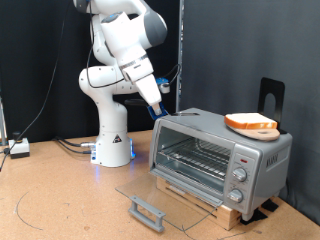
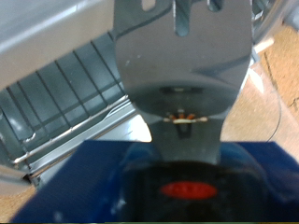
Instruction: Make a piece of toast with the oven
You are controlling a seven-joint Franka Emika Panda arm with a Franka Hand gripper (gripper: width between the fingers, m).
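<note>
We see a brown bench (image 1: 60, 205) running across the exterior view; a round tan wooden board (image 1: 252, 124) sits toward that view's right, in front of a black upright stand (image 1: 272, 95); a small white box (image 1: 18, 148) with cables (image 1: 70, 146) lies at the left edge; black curtains (image 1: 225, 50) hang behind; a thin looping wire (image 1: 40, 193) crosses the bench.

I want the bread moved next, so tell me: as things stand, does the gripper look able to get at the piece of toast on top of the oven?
Probably yes. The piece of toast lies uncovered on the oven roof, nothing above it. The gripper hangs at the roof's other end, near the exterior view's middle, with bare roof between them.
</note>
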